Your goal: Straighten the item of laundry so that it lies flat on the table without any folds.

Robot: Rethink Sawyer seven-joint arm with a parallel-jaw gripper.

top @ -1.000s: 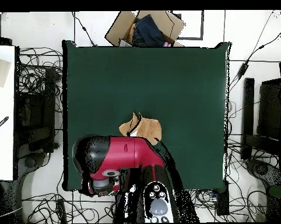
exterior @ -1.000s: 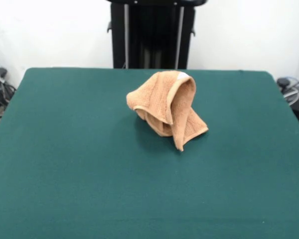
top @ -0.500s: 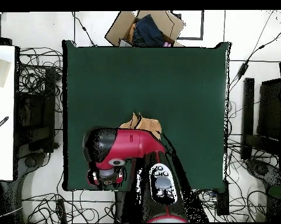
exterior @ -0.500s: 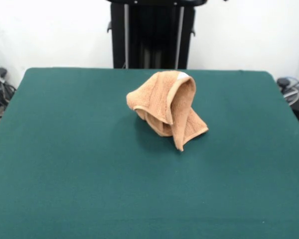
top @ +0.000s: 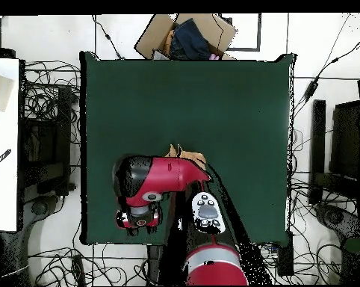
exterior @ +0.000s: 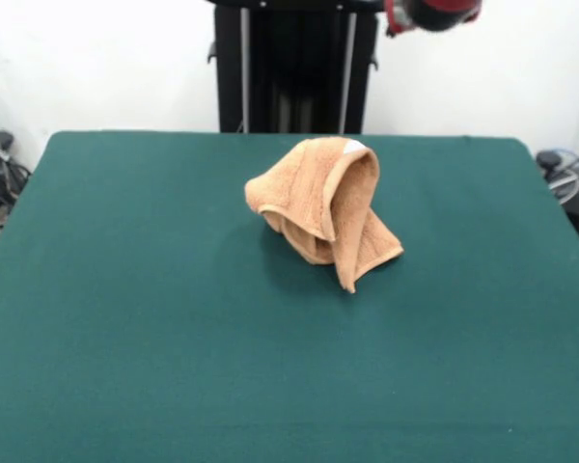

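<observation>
I see the big green counter (exterior: 125,338) first. From the front cam, the orange-tan hand towel (exterior: 323,207) sits a bit past the middle, bunched up in a tall lump w/ folds hanging down & one corner poking toward the cam. A small white label (exterior: 353,147) shows at the top of the lump.

From above, the red & black arm (top: 164,178) hangs over the towel's near side, so only a bit of towel peeks out. The gripper (top: 139,220) end is high over the near part of the counter, well apart from the towel. It's open. A cardboard box (top: 184,35) w/ dark stuff sits past the far edge.
</observation>
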